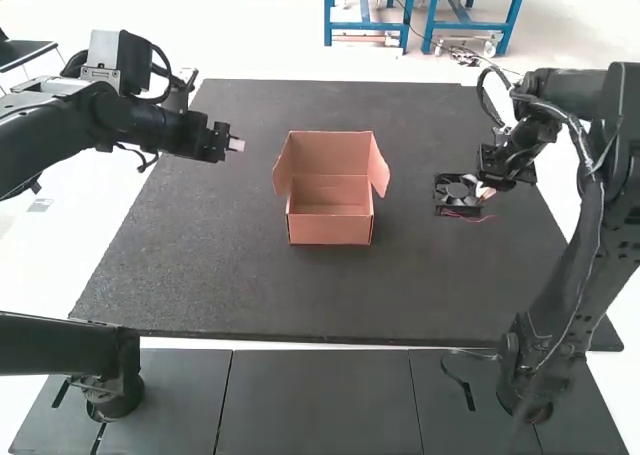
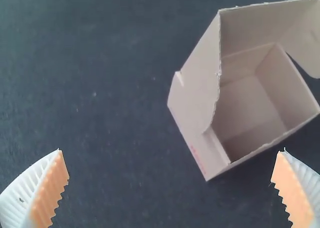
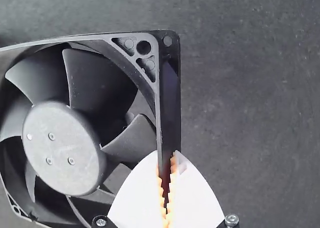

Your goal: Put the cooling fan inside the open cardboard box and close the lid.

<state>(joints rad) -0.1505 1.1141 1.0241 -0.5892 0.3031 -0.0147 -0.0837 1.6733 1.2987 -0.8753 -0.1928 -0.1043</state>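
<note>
An open brown cardboard box (image 1: 330, 190) stands in the middle of the black mat, its lid flaps up; in the left wrist view the box (image 2: 245, 92) shows an empty inside. The black cooling fan (image 1: 459, 193) is held up off the mat to the right of the box with a thin wire trailing from it. My right gripper (image 1: 487, 187) is on the fan's right edge, shut on the fan frame (image 3: 167, 102), one white finger (image 3: 140, 198) inside the frame. My left gripper (image 1: 228, 144) hovers left of the box, open, its orange-padded fingers (image 2: 47, 188) spread wide with nothing between them.
The black mat (image 1: 200, 255) covers the table, with bare room in front of and left of the box. The right arm's base (image 1: 530, 375) stands at the table's front right.
</note>
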